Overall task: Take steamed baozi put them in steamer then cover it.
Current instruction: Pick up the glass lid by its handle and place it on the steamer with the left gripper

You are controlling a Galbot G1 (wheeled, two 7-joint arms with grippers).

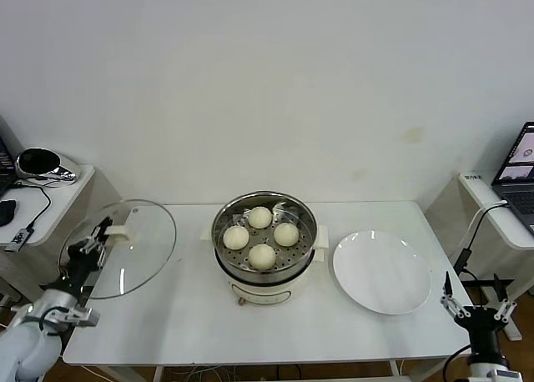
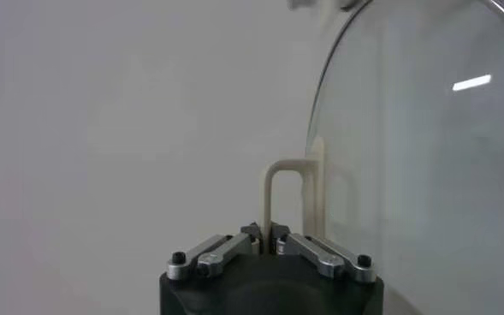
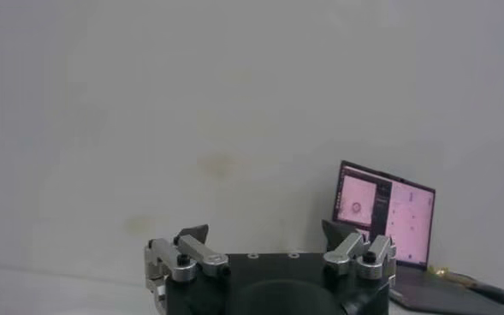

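Note:
Several steamed baozi (image 1: 262, 255) sit on the perforated tray inside the steamer (image 1: 264, 265), a steel pot on a cream base at the table's middle. The cover (image 1: 138, 247), a clear glass lid, is tilted up at the table's left end. My left gripper (image 1: 98, 234) is shut on its cream handle (image 2: 271, 201), the handle bar pinched between the fingertips (image 2: 252, 233). The glass of the cover (image 2: 423, 171) fills one side of the left wrist view. My right gripper (image 1: 476, 294) hangs open past the table's right front corner, holding nothing; its fingertips (image 3: 196, 234) stand wide apart.
A flat white plate (image 1: 382, 271) lies right of the steamer. A side shelf with a dark headset (image 1: 37, 162) and cables stands at the left. A laptop (image 1: 517, 178) sits on a stand at the right, also visible as the laptop (image 3: 386, 214) in the right wrist view.

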